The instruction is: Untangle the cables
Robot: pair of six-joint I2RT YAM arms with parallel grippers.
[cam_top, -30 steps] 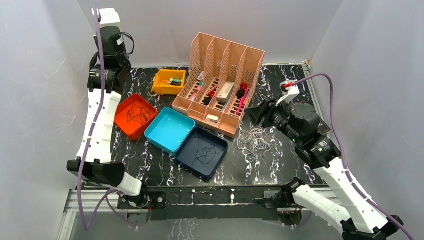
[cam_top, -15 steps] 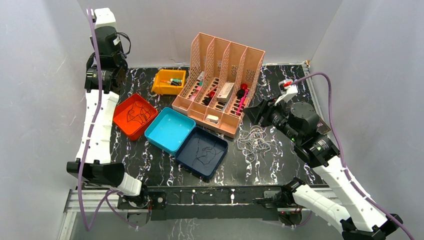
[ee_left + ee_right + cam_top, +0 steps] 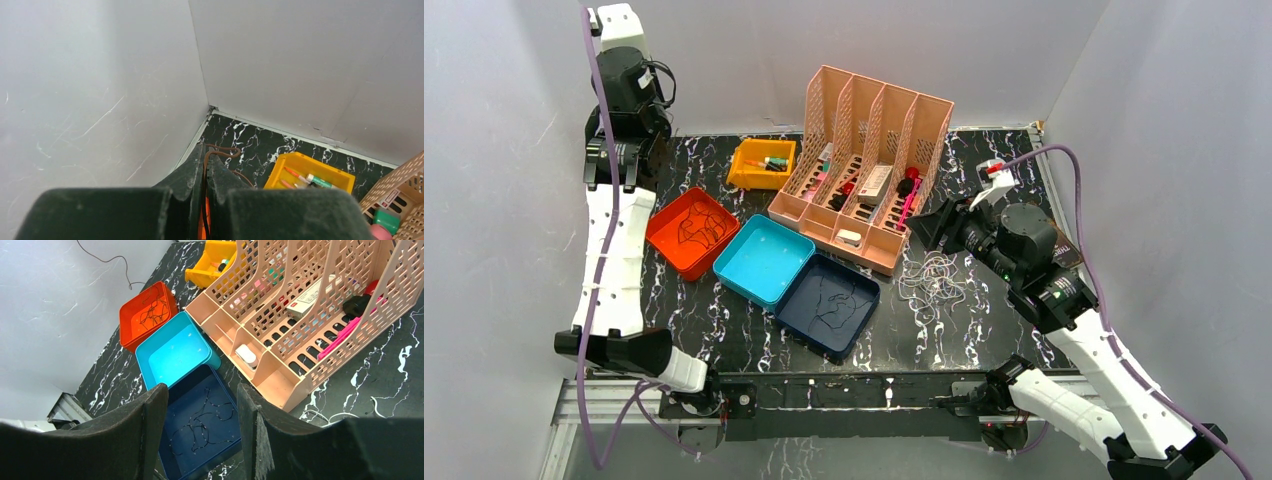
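- Up at the 10 o'clock corner, the left gripper (image 3: 206, 156) hung high above the table (image 3: 724, 320), jaws clenched tight on a brown cable (image 3: 223, 149)!
- That strand ran between the two fingers and curled into a small loop just past the tips.
- Over at 3 o'clock, the right gripper (image 3: 927, 228) hovered well above the table with its jaws released, spread wide, gripping nothing, tips aimed toward 9 o'clock.
- The pale cables (image 3: 934, 280) lay in a loose curly tangle on the black marbled top at 4 o'clock, just beside the near right corner of the pink organizer (image 3: 864, 170) and right at the gripper's 6 o'clock.
- Down at 6 o'clock sat the navy tray (image 3: 856, 322), with dark cables (image 3: 832, 300) sprawled across its floor.
- At 9 o'clock, the orange tray (image 3: 672, 258) held a second dark bunch (image 3: 694, 228).
- Between those two was the cyan tray (image 3: 764, 260), edge to edge with the navy one and just beside the orange one.
- A yellow bin (image 3: 759, 182) of small items stood at 11 o'clock, left of the organizer.
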